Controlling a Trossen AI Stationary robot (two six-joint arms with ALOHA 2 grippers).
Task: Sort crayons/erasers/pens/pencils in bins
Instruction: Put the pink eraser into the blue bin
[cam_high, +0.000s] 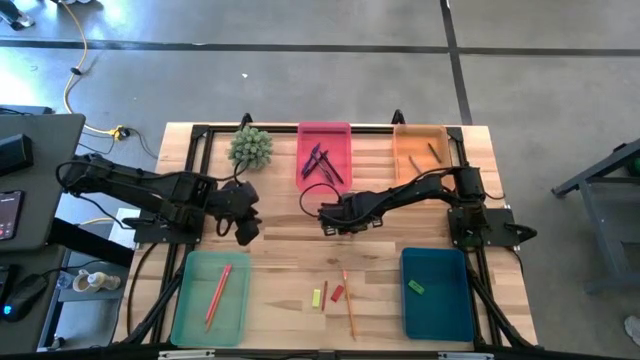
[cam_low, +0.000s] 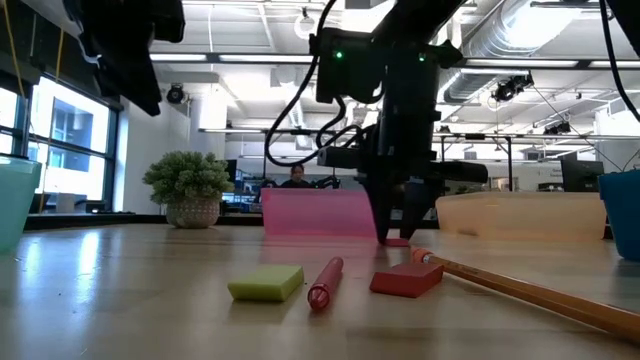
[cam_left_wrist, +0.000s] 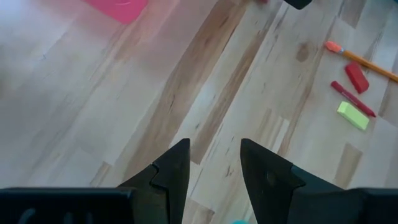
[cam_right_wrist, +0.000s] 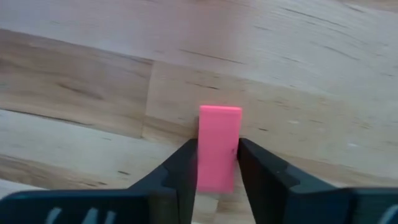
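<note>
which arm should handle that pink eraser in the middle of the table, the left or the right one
The right. Its gripper already has its fingers on either side of the pink eraser, closing against it at mid-table. The left gripper hangs open and empty over bare wood, off to the side.

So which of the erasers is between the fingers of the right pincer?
The pink eraser, alone at the table's middle, sits between the right pincer's fingers. The yellow-green and red ones lie near the front edge; the green one is in the blue bin.

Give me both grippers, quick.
Left gripper: open, empty, above the table.
Right gripper: jaws closing around a pink eraser on the table.
</note>
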